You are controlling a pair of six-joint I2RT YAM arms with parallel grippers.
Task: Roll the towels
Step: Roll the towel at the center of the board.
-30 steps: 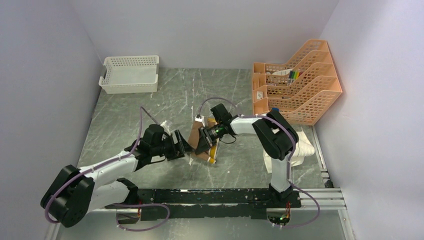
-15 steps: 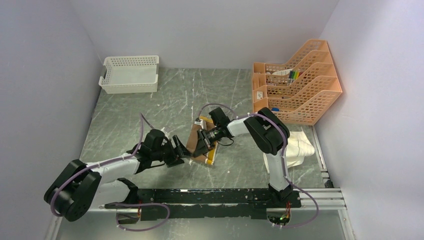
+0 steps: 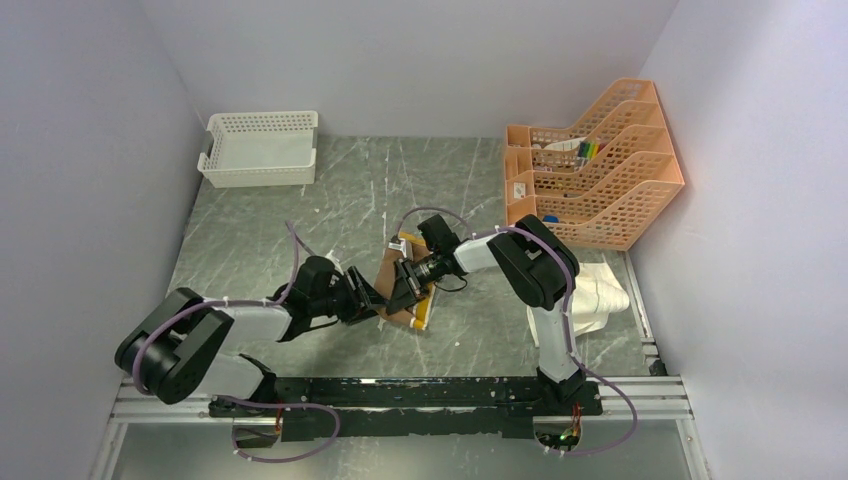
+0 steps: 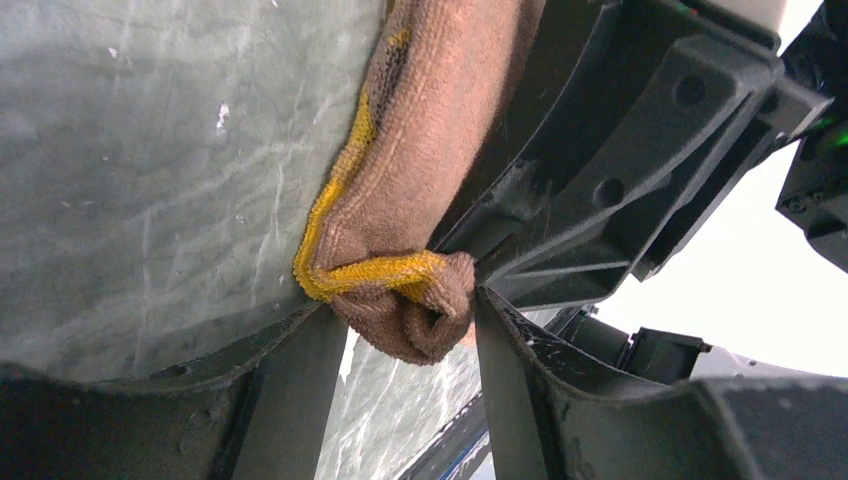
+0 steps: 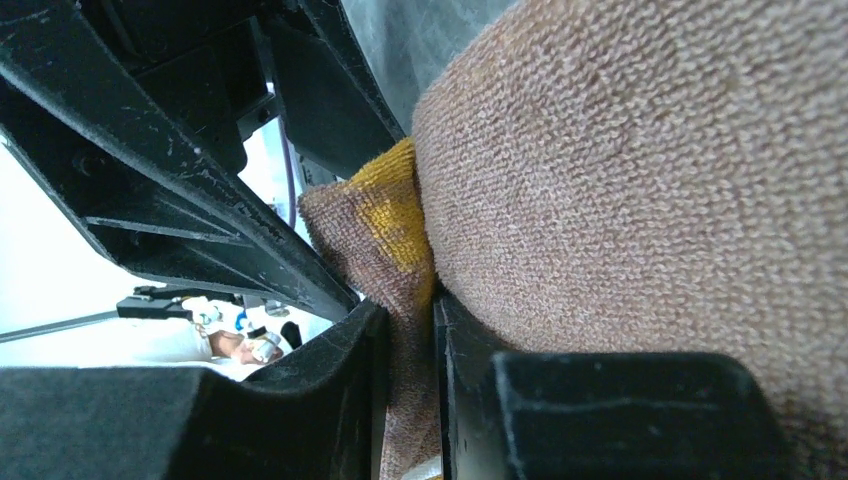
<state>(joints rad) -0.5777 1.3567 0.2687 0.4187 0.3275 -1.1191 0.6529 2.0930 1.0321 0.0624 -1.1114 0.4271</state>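
The left tool has closed in, still open around the edge of the brown-yellow towel, only the right tool pinching it.

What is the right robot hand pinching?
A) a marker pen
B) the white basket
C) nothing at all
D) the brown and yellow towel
D: in the right wrist view the right gripper has its fingers pressed shut on a fold of the brown and yellow towel, at the middle of the table in the top view.
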